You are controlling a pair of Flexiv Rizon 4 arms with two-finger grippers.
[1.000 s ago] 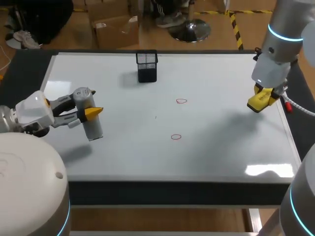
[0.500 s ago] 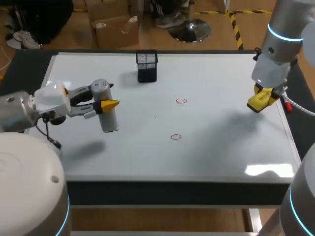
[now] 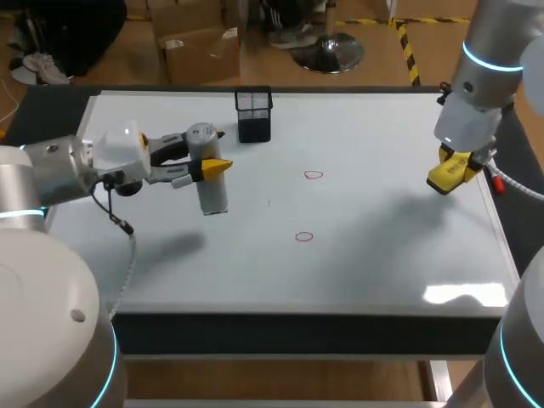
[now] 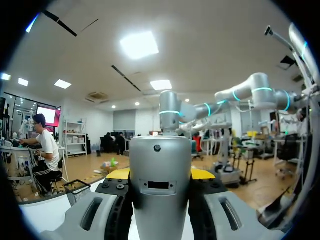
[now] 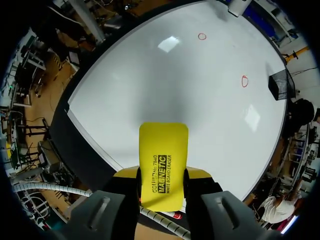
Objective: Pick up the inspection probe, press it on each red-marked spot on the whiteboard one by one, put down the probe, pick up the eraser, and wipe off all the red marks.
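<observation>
Table (image 3: 297, 327): one, dark-rimmed, pale top | Light patch (image 3: 463, 295): bright glare lay on the top, near right | Shadows: soft, grey.

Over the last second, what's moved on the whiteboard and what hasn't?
The left gripper, shut on the grey inspection probe, carried it to the right and a little toward the far edge of the whiteboard, nearer the black mesh holder and the two red marks. Nothing was picked up or released. The right gripper kept the yellow eraser by the board's right edge; marks and holder unmoved.
</observation>
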